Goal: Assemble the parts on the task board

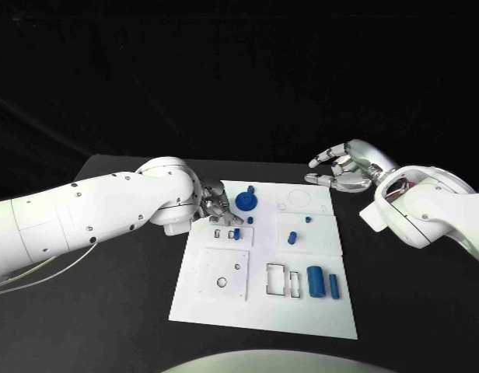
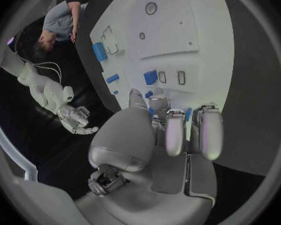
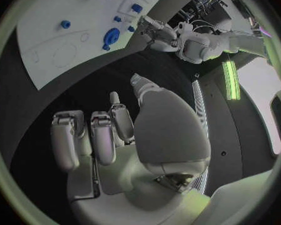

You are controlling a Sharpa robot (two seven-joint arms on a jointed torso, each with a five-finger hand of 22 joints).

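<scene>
The white task board point(image 1: 223, 299) lies in the middle of the table. On it are a round blue part point(image 1: 247, 201) at the far end, a small blue block point(image 1: 236, 232) beside two slots, a blue peg point(image 1: 291, 237) and two blue cylinders point(image 1: 316, 280) lying flat near the front. My left hand point(image 1: 215, 203) hangs over the board's far left edge, fingertips point(image 2: 178, 130) pointing down beside the round part. Bits of blue point(image 2: 188, 114) show between its fingers; I cannot tell whether it holds anything. My right hand point(image 1: 346, 169) hovers beyond the board's far right corner, fingers apart and holding nothing.
Black table point(image 1: 419, 311) surrounds the board on all sides. The board's near left square point(image 1: 226, 273) has two black-outlined circles and small holes. An outlined circle point(image 1: 298, 200) marks the far right of the board.
</scene>
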